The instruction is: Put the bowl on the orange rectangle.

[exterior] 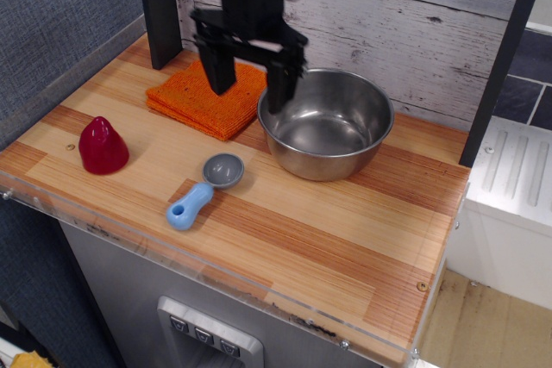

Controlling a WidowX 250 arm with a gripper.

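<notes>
The shiny steel bowl stands upright on the wooden counter at back centre-right. The orange folded cloth lies flat just left of it, their edges close together. My black gripper hangs open above the gap between cloth and bowl. Its left finger is over the cloth's right part and its right finger is at the bowl's left rim. It holds nothing. The cloth's back edge is partly hidden behind the gripper.
A red cone-shaped object sits at the front left. A small grey scoop with a blue handle lies in front of the cloth. A dark post stands at the back left against the plank wall.
</notes>
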